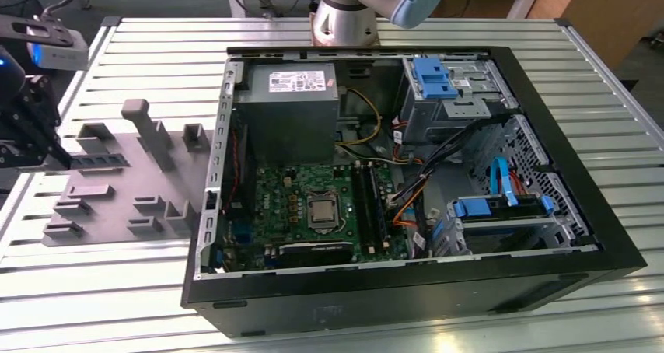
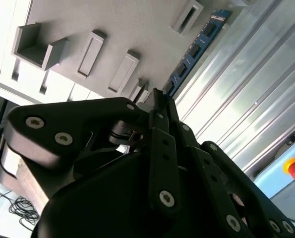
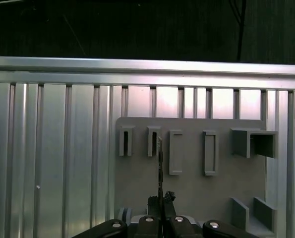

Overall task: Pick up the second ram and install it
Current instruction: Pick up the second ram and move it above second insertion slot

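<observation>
The second ram point(image 1: 99, 160) is sitting at the grey fixture plate point(image 1: 114, 178), on the side of the plate away from the open computer case point(image 1: 415, 295). Its long axis is pointing across the plate toward that case. The gripper point(image 1: 61, 163) is meeting the stick at the end farthest from the case, so the whole length is running straight out ahead of the fingers. In the first wrist view the ram point(image 3: 159, 163) is showing edge-on, a thin line leading into the gripper point(image 3: 160, 198). The fingers are looking pinched nearly together on that near end. The stick is raised off the plate.
</observation>
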Controlling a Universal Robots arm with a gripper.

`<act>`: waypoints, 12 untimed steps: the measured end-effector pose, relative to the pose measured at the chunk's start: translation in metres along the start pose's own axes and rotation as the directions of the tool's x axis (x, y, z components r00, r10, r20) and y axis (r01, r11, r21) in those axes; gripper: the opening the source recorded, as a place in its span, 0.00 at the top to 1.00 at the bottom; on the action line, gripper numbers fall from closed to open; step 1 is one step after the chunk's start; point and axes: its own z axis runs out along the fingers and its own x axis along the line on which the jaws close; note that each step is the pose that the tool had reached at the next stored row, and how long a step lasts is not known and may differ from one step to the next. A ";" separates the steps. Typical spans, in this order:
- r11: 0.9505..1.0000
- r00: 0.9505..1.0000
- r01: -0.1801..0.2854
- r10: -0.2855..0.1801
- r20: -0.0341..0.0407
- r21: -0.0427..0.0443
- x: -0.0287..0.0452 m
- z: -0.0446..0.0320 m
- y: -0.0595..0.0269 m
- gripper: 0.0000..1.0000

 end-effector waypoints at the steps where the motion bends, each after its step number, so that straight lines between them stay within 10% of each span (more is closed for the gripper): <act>1: 1.000 1.000 0.000 0.000 0.000 0.000 -0.0001 -0.0031 0.0000 0.86; 12: 1.000 1.000 0.000 0.000 0.000 0.000 -0.0009 -0.0425 0.0001 0.86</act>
